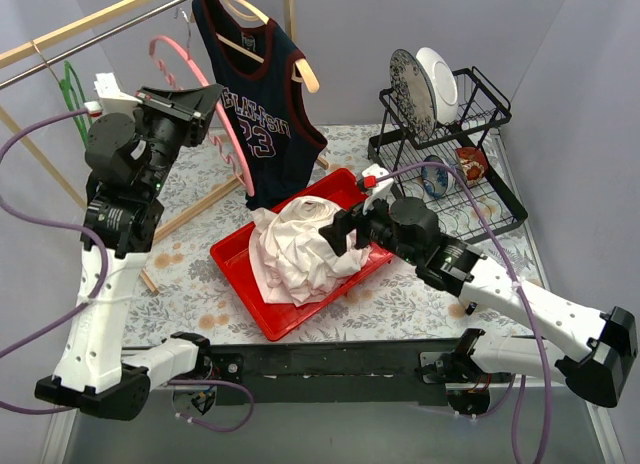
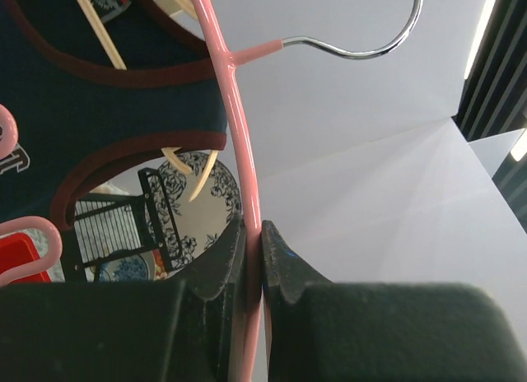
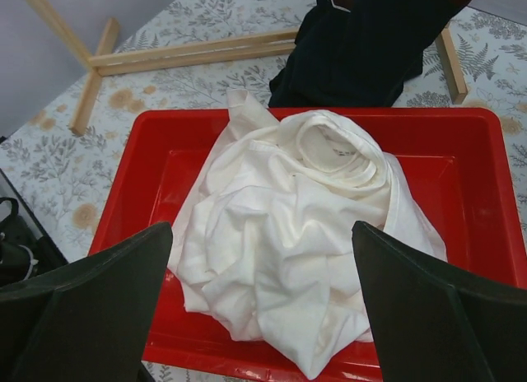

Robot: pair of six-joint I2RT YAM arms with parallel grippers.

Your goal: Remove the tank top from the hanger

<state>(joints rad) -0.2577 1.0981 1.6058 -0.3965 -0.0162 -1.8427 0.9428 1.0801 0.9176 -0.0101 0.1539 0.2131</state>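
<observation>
Pinched pink coated-wire hanger [image 2: 239,135] between left fingers [image 2: 216,271] — held clear of garment. Spread right fingers [image 3: 99,287] over crumpled white tank top [image 3: 321,193] in red plastic tray [image 3: 144,184] — removal judged complete.

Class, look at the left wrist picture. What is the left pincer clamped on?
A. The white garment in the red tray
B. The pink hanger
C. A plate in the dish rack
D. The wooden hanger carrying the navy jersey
B: in the left wrist view the left pincer is shut with the thin rod of the pink hanger running between its two fingers.
</observation>
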